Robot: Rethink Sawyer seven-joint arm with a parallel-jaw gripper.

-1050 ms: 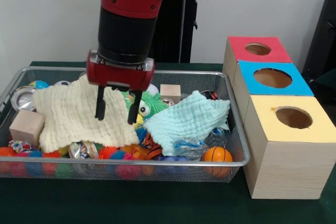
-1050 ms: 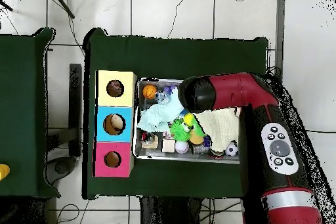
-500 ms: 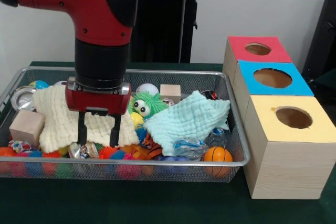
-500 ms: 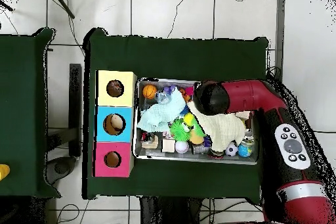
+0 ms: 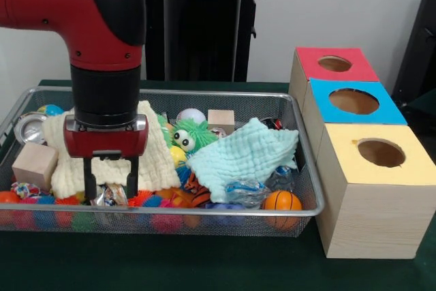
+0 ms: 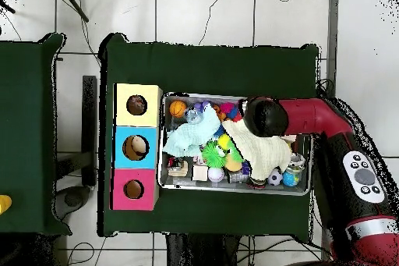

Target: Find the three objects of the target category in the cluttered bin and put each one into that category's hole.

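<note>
My gripper [image 5: 110, 183] stands open in the wire bin [image 5: 204, 217], its two black fingers [image 5: 90, 183] straddling the front edge of a cream cloth [image 5: 158, 161]. A crinkled foil wrapper [image 5: 109, 197] lies just below the tips. Right of the cream cloth sit a green fuzzy toy with eyes [image 5: 187, 138] and a light blue cloth [image 5: 245, 155]. An orange basketball [image 5: 281, 201] lies at the bin's front right corner. Looking down from above, the arm's round head [image 6: 265, 116] hides the gripper, over the cream cloth [image 6: 269, 152].
Three boxes with round holes stand beside the bin: red [image 5: 334, 66], blue [image 5: 354, 101], yellow [image 5: 381, 152]. Wooden blocks [image 5: 34, 163] [image 5: 221, 120], a metal can [image 5: 30, 127], a white ball [image 5: 191, 115] and several spiky balls fill the bin.
The arm has swung left in the front view, from just left of the green toy to the cream cloth's front edge, and come down lower. The gripper stayed open.
</note>
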